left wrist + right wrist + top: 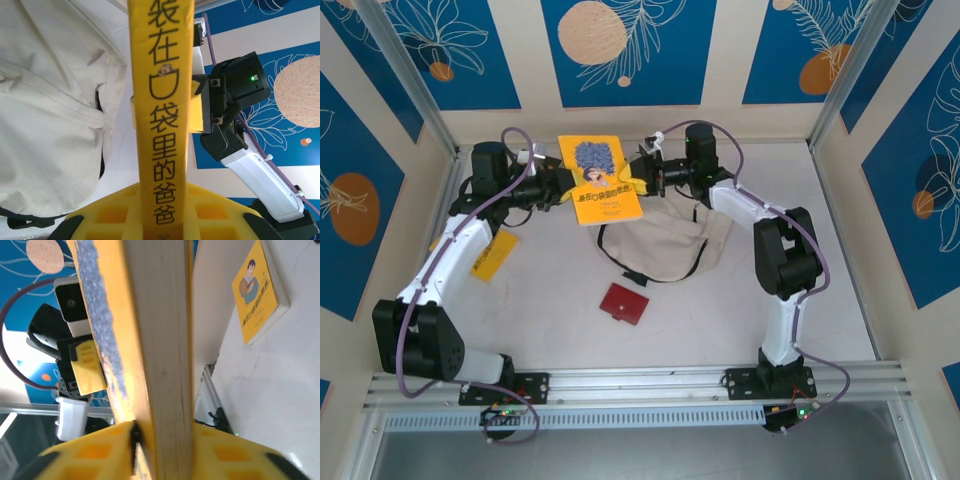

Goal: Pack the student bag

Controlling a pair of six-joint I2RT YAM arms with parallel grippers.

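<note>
A yellow book (598, 178) with a blue picture on its cover hangs in the air at the back of the table, held from one side. My left gripper (560, 188) is shut on its spine edge (162, 100), which carries black Chinese characters. My right gripper (638, 175) is closing on the opposite page edge (167, 340). The student bag (670, 245), cream fabric with black straps, lies slumped on the table just below and right of the book. In the left wrist view the bag (50, 110) spreads out to the left of the spine.
A second yellow book (495, 255) lies flat beside the left arm; the right wrist view has this second book (257, 290) at its upper right. A red wallet (623, 303) lies in front of the bag. Walls enclose the table on three sides.
</note>
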